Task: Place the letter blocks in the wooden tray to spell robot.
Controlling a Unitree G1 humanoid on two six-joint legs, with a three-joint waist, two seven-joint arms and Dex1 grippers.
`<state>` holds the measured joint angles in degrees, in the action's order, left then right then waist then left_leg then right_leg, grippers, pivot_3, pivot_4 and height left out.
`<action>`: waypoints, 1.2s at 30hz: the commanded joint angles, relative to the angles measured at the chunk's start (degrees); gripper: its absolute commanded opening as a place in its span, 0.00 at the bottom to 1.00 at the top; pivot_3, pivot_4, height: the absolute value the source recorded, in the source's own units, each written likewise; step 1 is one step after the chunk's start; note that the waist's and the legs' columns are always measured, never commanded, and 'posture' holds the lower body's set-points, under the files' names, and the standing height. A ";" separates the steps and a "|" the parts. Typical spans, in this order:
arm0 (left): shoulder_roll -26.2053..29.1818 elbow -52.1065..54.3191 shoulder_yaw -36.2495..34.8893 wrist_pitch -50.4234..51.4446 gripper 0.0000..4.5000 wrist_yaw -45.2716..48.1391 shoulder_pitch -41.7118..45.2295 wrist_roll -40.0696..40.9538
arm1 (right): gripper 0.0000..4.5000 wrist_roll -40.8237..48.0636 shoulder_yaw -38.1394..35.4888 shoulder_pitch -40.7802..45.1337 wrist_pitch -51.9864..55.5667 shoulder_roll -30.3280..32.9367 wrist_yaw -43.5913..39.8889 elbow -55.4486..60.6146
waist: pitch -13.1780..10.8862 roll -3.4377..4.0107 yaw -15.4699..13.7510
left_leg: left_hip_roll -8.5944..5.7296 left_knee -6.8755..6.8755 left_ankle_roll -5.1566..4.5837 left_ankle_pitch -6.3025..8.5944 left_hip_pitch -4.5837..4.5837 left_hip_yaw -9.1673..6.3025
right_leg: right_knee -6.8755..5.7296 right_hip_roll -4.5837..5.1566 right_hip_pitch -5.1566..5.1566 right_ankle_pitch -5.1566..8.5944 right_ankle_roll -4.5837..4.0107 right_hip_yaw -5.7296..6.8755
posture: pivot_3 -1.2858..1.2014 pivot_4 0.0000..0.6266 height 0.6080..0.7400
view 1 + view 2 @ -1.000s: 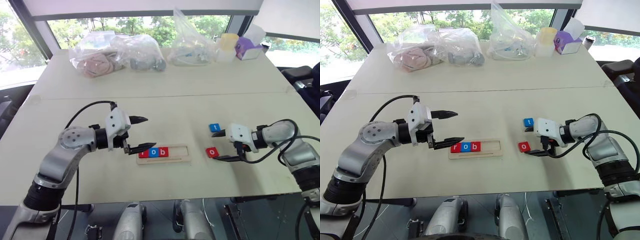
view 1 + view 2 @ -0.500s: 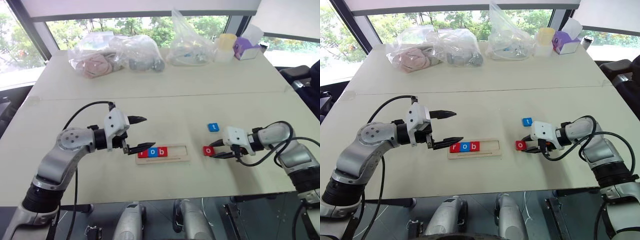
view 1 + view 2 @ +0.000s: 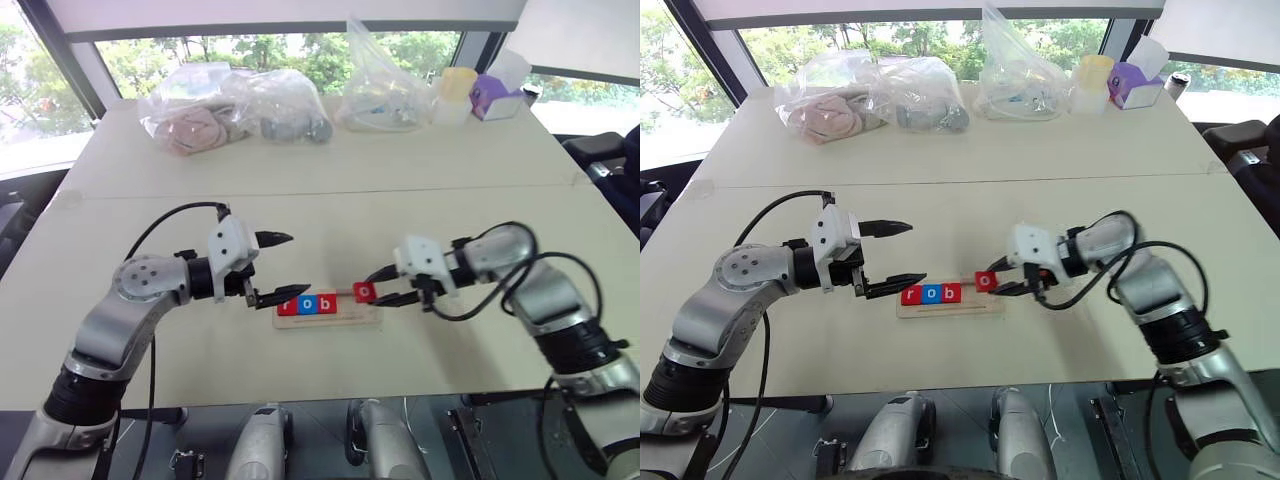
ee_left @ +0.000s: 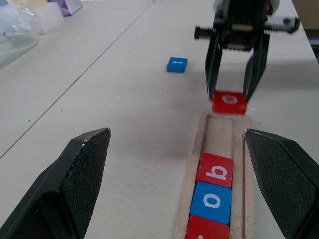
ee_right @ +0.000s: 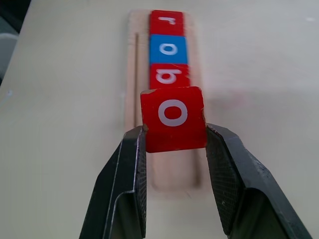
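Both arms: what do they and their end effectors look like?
Silver-grey metal links with black joint bands and looping black cables. Each white wrist housing carries two black tapered fingers: left end effector, right end effector. The finger pads are finely cross-hatched.

Lighting: bright, even daylight from the windows [image 3: 60, 70] behind the table [image 3: 330, 190] — panes washed out toward white. Shadows: soft, faint, close under the arms. Glare: sheen on the plastic bags [image 3: 235, 105]. Focus: right arm smeared by motion in the head views; left claw [image 4: 179, 184] fingers soft in close-up — far background hazy.
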<state>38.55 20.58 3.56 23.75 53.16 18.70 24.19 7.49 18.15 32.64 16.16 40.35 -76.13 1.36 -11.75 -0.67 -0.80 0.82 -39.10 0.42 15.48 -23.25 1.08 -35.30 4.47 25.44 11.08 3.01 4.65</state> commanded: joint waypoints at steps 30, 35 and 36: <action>-0.44 4.01 -1.33 0.86 1.00 -2.69 -0.94 0.49 | 0.25 -5.31 3.50 3.29 -2.83 -3.99 1.40 -5.09 | 0.00 0.01 0.07 | -0.05 -0.02 0.00 0.00 0.02 0.00 | -0.04 -0.02 -0.01 -0.04 0.05 0.00 | 0.52 0.24 1.00; -0.59 4.00 -1.29 0.86 1.00 -2.80 -0.98 0.42 | 0.76 -5.35 3.55 3.64 -2.49 -4.24 1.26 -4.82 | 0.00 0.01 0.07 | -0.06 -0.02 0.00 0.00 0.02 0.00 | -0.04 -0.02 -0.01 -0.04 0.05 0.00 | 0.52 0.24 1.00; -0.65 3.97 -1.23 0.91 1.00 -2.88 -0.90 0.41 | 0.86 -5.17 3.42 3.91 -2.43 -4.23 1.05 -4.71 | 0.00 0.00 0.08 | -0.06 -0.02 0.00 0.00 0.03 0.00 | -0.04 -0.02 -0.01 -0.04 0.05 0.00 | 0.52 0.24 1.00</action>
<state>38.02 23.17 3.01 24.87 50.57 16.81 24.26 1.92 21.75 35.10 13.79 36.49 -74.64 -4.78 -11.74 -0.67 -0.73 0.76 -39.13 0.41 15.48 -23.22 1.09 -35.34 4.45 25.44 11.04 3.06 4.65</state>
